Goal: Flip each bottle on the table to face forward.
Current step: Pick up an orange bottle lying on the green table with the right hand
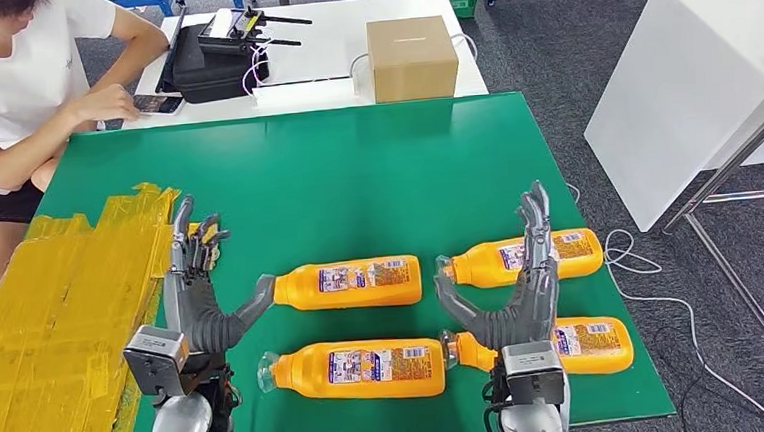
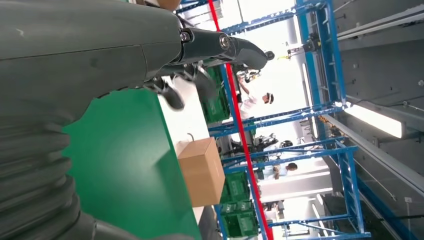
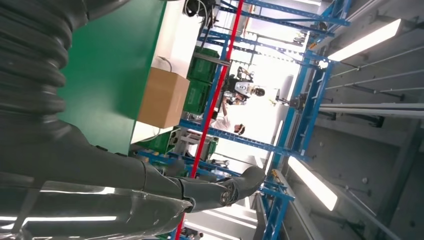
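Right, four orange bottles (image 1: pixel 350 283) lie in two rows at the green table's (image 1: pixel 355 168) six o'clock end, labels showing, with both the left hand (image 1: pixel 200 287) and right hand (image 1: pixel 522 278) spread open, holding nothing. Risk, I'd say: round bottles roll when nudged, knocking neighbours or slipping off the near edge. Open room lies toward twelve o'clock, before the cardboard box (image 1: pixel 411 58).

A cardboard box (image 1: pixel 412 58) stands on the white surface (image 1: pixel 327 39) beyond the far edge of the green surface (image 1: pixel 355 168). Left of the box lies a black case (image 1: pixel 211 66) with a black controller (image 1: pixel 246 26) on it. At far left a person (image 1: pixel 20 88) in a white shirt leans over a smartphone (image 1: pixel 158 103). Yellow tape (image 1: pixel 54 326) covers the near left. A white table (image 1: pixel 690 77) stands at right, with white cable (image 1: pixel 653 290) on the floor.
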{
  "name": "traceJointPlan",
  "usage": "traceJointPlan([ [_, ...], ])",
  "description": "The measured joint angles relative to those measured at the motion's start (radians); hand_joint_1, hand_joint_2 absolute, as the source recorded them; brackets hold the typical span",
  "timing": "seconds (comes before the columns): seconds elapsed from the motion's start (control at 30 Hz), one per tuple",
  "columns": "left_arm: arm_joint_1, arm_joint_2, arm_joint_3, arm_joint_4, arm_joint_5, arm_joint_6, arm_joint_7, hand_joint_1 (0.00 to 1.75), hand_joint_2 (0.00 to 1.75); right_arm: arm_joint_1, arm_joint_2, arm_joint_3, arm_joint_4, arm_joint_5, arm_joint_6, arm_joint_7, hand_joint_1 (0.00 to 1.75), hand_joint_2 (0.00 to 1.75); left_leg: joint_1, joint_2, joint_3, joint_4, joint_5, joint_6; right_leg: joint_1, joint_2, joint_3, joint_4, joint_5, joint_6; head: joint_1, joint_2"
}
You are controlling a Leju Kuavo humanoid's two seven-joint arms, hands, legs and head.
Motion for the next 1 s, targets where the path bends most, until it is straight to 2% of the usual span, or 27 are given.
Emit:
traceJointPlan([
  [0.1, -0.002, -0.001, 0.000, 0.004, 0.013, -0.012, 0.001, 0.00, 1.75, -0.007, -0.001, 0.002, 0.001, 0.015, 0.002, 0.009, 0.00, 1.75, 0.000, 0.000, 0.000, 0.000, 0.000, 0.000, 0.000, 0.000, 0.000, 0.000, 0.000, 0.000, 0.000, 0.000],
  [0.27, -0.009, -0.001, 0.005, 0.019, 0.060, -0.057, 0.008, 0.00, 1.75, -0.042, -0.021, 0.013, 0.019, 0.120, 0.011, 0.074, 0.00, 1.75, 0.000, 0.000, 0.000, 0.000, 0.000, 0.000, 0.000, 0.000, 0.000, 0.000, 0.000, 0.000, 0.000, 0.000],
  [0.47, -0.014, -0.001, 0.013, 0.031, 0.064, -0.064, 0.008, 0.00, 1.75, -0.065, -0.037, 0.022, 0.038, 0.153, 0.011, 0.097, 0.00, 1.75, 0.000, 0.000, 0.000, 0.000, 0.000, 0.000, 0.000, 0.000, 0.000, 0.000, 0.000, 0.000, 0.000, 0.000],
  [0.53, -0.016, -0.002, 0.015, 0.034, 0.066, -0.071, 0.008, 0.00, 1.75, -0.079, -0.047, 0.030, 0.048, 0.231, 0.017, 0.138, 0.00, 1.75, 0.000, 0.000, 0.000, 0.000, 0.000, 0.000, 0.000, 0.000, 0.000, 0.000, 0.000, 0.000, 0.000, 0.000],
  [0.6, -0.021, -0.003, 0.017, 0.040, 0.072, -0.089, 0.011, 0.00, 1.75, -0.113, -0.065, 0.045, 0.075, 0.362, 0.032, 0.205, 0.00, 1.75, 0.000, 0.000, 0.000, 0.000, 0.000, 0.000, 0.000, 0.000, 0.000, 0.000, 0.000, 0.000, 0.000, 0.000],
  [0.77, -0.054, -0.021, 0.023, 0.066, 0.087, -0.135, 0.023, 0.00, 1.75, -0.251, -0.099, 0.097, 0.192, 0.634, 0.062, 0.322, 0.00, 1.75, 0.000, 0.000, 0.001, 0.000, 0.002, 0.002, -0.001, 0.000, 0.001, 0.000, 0.001, 0.001, 0.000, 0.000],
  [0.87, -0.070, -0.031, 0.025, 0.079, 0.091, -0.144, 0.026, 0.00, 1.75, -0.312, -0.105, 0.122, 0.249, 0.680, 0.066, 0.342, 0.00, 1.75, 0.000, 0.000, 0.002, 0.001, 0.002, 0.002, -0.001, 0.000, 0.001, 0.000, 0.001, 0.001, 0.000, 0.000],
  [1.0, -0.079, -0.037, 0.030, 0.090, 0.094, -0.148, 0.027, 0.00, 1.75, -0.346, -0.112, 0.139, 0.290, 0.689, 0.066, 0.348, 0.00, 1.75, 0.000, 0.000, 0.002, 0.001, 0.002, 0.001, 0.000, 0.000, 0.001, 0.000, 0.001, 0.001, 0.000, 0.000],
])
